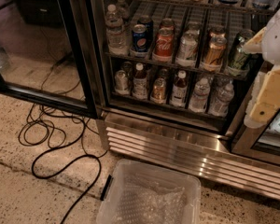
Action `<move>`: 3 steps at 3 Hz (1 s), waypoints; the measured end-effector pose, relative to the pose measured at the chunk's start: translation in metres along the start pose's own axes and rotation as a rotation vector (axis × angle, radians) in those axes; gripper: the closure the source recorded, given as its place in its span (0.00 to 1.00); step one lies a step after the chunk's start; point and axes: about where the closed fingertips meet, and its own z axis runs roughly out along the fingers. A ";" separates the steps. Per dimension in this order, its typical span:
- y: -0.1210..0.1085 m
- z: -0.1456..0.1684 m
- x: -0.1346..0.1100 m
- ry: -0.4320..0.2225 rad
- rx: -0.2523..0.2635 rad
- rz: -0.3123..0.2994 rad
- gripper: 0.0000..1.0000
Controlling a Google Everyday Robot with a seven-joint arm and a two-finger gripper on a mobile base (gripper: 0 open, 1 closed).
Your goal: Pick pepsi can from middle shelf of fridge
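The fridge (177, 148) stands with its glass door (37, 41) swung open to the left. The middle shelf (203, 20) is a dark wire rack with lanes of cans. The pepsi can (140, 37), blue with a round logo, stands at the front of the second lane from the left. It sits between a clear water bottle (115, 29) and a red Coca-Cola can (164, 45). My gripper (267, 99), with cream and white parts, is at the right edge in front of the fridge's right side, well apart from the pepsi can.
More cans (214, 50) fill the lanes to the right. A lower rack holds small bottles (179, 88). A clear plastic bin (149, 195) with bubble wrap sits on the floor below the base grille. A black cable (60, 143) loops across the floor at the left.
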 end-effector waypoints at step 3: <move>0.009 0.051 -0.015 -0.042 0.034 0.151 0.00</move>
